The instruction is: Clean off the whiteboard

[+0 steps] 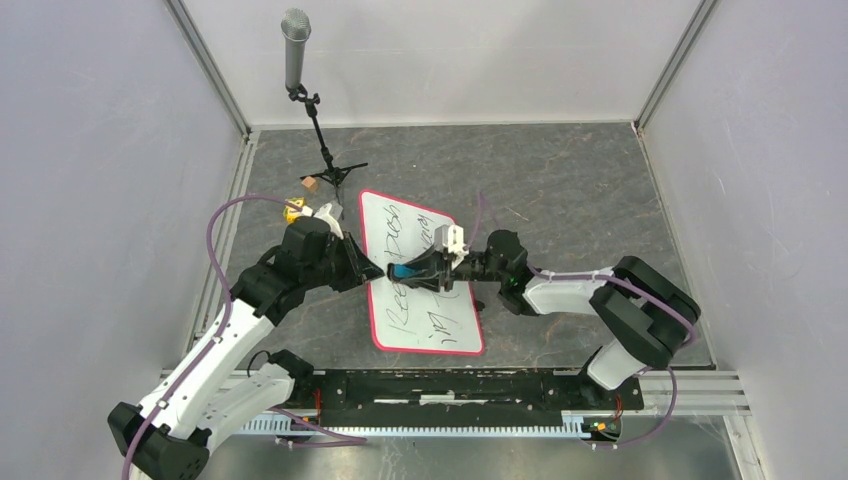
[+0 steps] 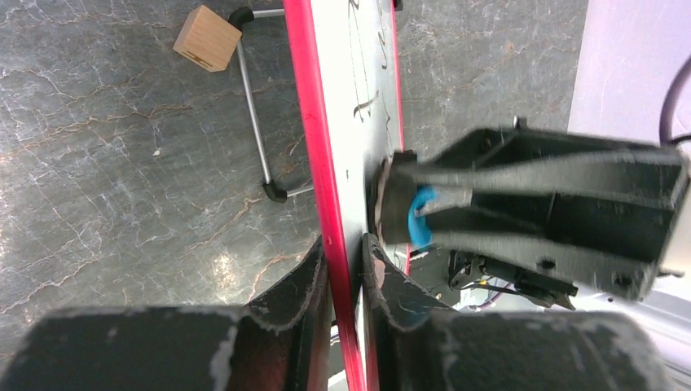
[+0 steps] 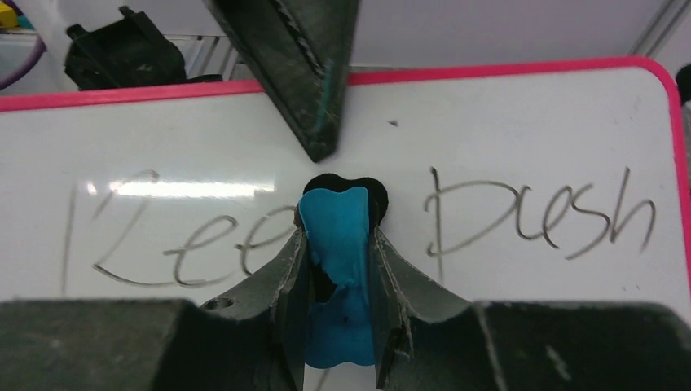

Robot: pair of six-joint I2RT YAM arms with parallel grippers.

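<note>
The whiteboard [image 1: 402, 230], white with a pink-red rim and black handwriting, is held up at a tilt over the middle of the table. My left gripper [image 1: 372, 270] is shut on its left edge; in the left wrist view the rim [image 2: 314, 122] runs between the two fingers [image 2: 346, 244]. My right gripper [image 1: 418, 271] reaches in from the right, shut on a small blue eraser [image 1: 404, 271]. In the right wrist view the eraser [image 3: 334, 224] sits in the gripper [image 3: 336, 240], its dark pad against the whiteboard [image 3: 505, 130] between two written words. The left wrist view also shows the eraser [image 2: 420, 221] against the board.
A microphone on a tripod stand [image 1: 296, 50] rises at the back left; one stand leg [image 2: 257, 122] lies close to the board's edge. A wooden block [image 1: 310, 184] and a small yellow object [image 1: 292, 211] sit near the stand. White walls enclose the table.
</note>
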